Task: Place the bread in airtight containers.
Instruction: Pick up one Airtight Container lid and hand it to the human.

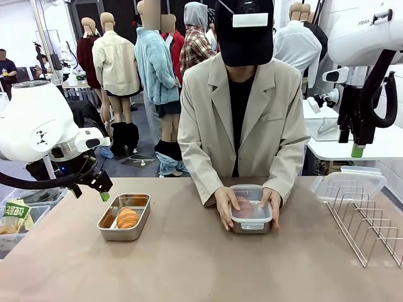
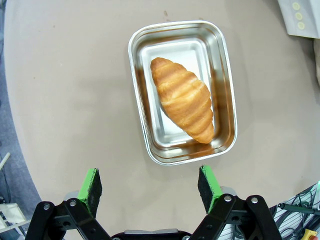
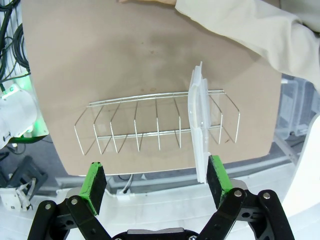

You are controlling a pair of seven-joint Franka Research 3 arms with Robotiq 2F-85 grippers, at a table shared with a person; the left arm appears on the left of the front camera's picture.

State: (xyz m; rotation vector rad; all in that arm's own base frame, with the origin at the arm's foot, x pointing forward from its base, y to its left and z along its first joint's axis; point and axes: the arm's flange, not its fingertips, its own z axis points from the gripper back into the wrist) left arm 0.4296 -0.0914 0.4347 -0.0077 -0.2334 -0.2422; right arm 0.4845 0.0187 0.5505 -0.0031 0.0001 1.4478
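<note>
Bread (image 2: 182,100) sits in the open tin (image 2: 226,100) by the released left gripper (image 2: 148,174); right gripper (image 3: 155,166) released too, arm (image 1: 365,38) lettered "FRA".

Shiny steel tin (image 2: 226,100), glossy ridged bread (image 2: 183,98), matt table (image 2: 65,100)

Bread (image 2: 182,99) in tin (image 2: 224,90) (lidless)

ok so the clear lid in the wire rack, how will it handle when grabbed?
Probably light and slightly bendy: the clear lid looks like thin plastic. Its smooth faces may slip in a pinch. It stands on edge between prongs of the wire rack, so a sideways nudge could tip it or drag the rack.
</note>
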